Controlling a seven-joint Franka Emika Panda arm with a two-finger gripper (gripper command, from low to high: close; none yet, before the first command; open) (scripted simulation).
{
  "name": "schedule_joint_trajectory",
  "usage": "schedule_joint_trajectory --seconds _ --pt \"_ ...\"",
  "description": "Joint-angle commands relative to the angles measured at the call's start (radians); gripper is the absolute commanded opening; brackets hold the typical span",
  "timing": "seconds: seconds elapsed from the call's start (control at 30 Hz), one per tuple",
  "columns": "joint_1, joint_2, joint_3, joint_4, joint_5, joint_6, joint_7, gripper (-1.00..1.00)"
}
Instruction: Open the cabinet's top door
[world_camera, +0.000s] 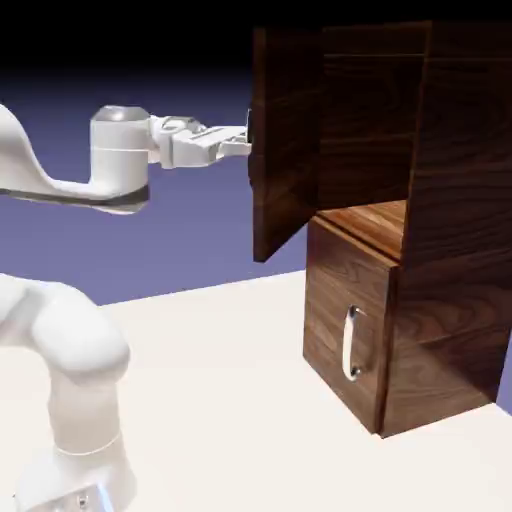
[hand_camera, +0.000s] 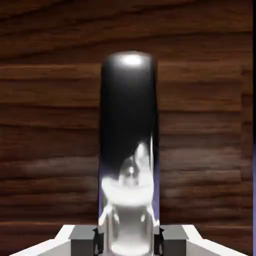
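The cabinet is a tall dark walnut box at the exterior view's right. Its top door stands swung out toward the left, showing the inside of the upper compartment. My gripper reaches level from the left to the door's outer face and is shut on the door's handle. In the hand view that silver handle fills the middle as a dark, shiny upright bar between my two grey fingertips, with the door's wood grain behind it.
The lower panel is closed, with its short curved silver handle facing left. The white arm rises from the lower left of the pale table.
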Motion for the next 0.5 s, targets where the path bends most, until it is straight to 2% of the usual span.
schedule_joint_trajectory --seconds 0.0,0.47 --pt "-0.012 0.020 0.035 0.023 0.027 -0.045 0.004 -1.00" --pt "-0.355 0.352 0.537 0.445 0.241 -0.619 0.088 -1.00"
